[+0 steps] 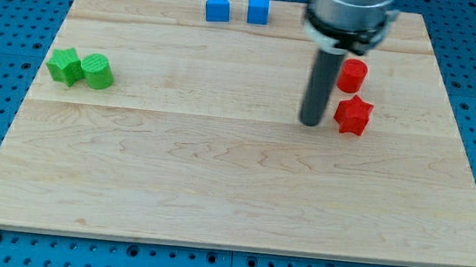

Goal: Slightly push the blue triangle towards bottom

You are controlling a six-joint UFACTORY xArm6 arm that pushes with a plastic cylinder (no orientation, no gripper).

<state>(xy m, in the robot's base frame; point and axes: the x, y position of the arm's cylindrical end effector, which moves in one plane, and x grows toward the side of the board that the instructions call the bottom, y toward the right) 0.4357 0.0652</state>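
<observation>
The blue triangle [218, 8] sits near the board's top edge, left of centre, with a blue cube [258, 8] just to its right. My tip [311, 122] rests on the board right of centre, well below and to the right of both blue blocks. It stands just left of a red star [353, 115] and is not touching it as far as I can tell. The rod rises from the tip to the arm's mount at the view's top.
A red cylinder [352, 75] stands above the red star, partly beside the rod. A green star [66, 65] and a green cylinder [98, 71] sit together at the board's left. The wooden board [231, 203] lies on a blue pegboard.
</observation>
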